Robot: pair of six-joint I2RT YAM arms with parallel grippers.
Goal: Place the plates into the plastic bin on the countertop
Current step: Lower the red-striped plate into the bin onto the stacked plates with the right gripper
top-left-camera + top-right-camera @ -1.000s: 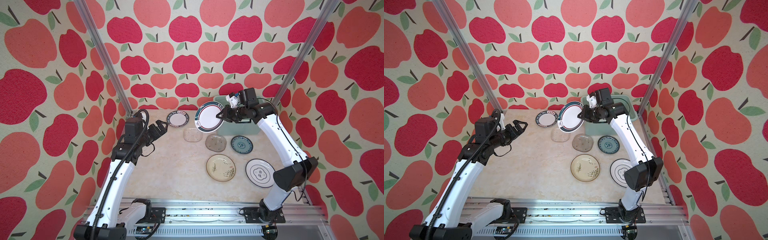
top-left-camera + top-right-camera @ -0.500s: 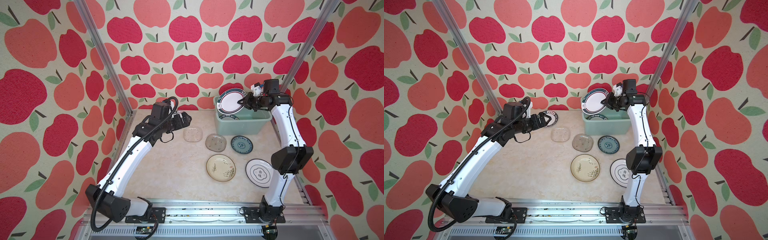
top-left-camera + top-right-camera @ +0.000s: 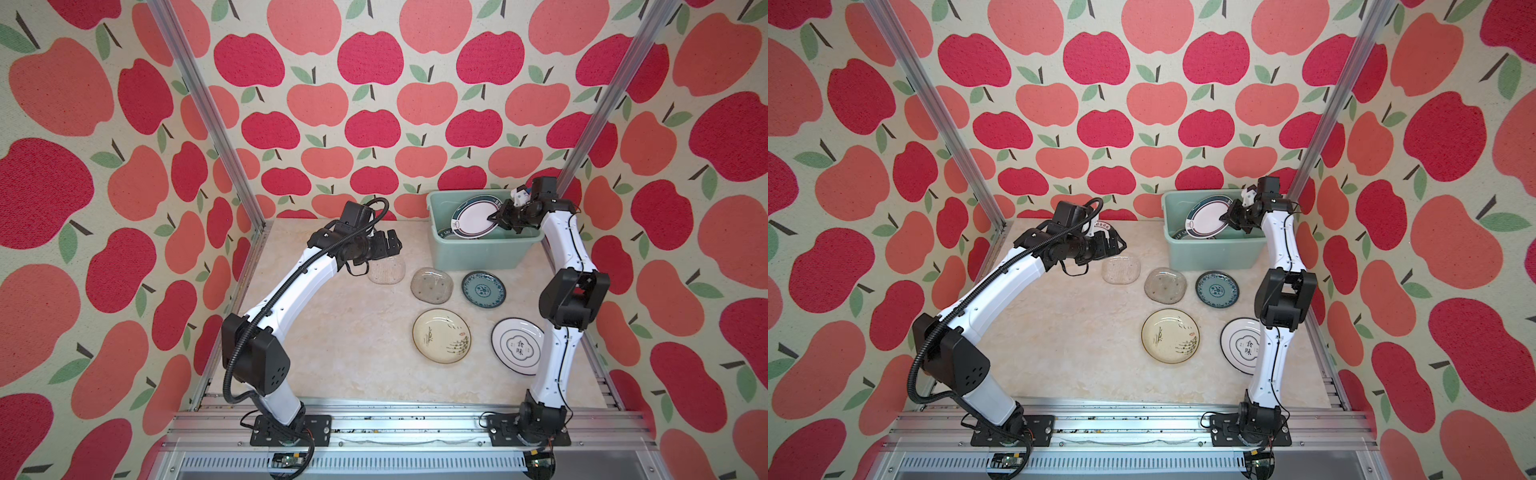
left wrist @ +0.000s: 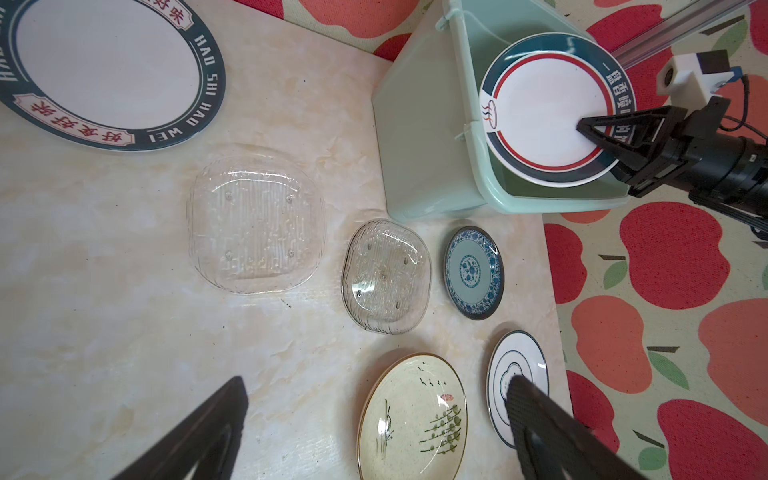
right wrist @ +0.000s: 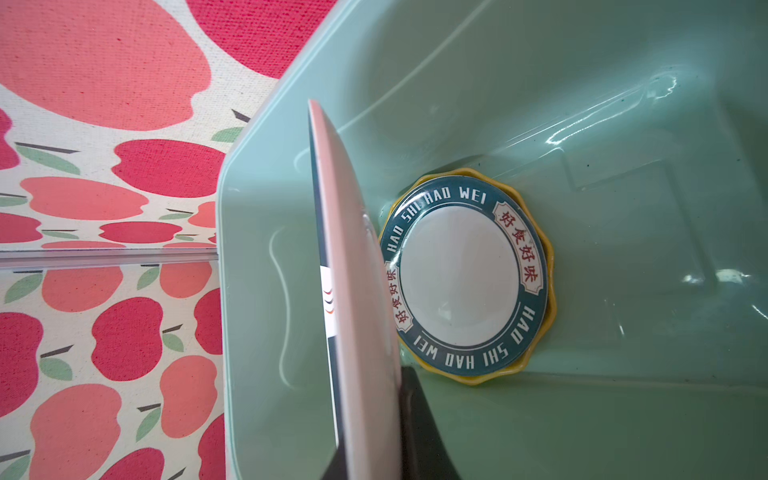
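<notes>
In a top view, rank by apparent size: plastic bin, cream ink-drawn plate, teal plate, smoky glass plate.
1. plastic bin
2. cream ink-drawn plate
3. teal plate and smoky glass plate: they look about alike, so not ranked.

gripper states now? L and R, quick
Left gripper: open, empty.
Right gripper: shut on the dark-rimmed plate, tilted inside the bin.

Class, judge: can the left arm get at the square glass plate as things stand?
Probably yes: the left gripper hangs open near the square glass plate, which lies flat and uncovered on the countertop.
</notes>
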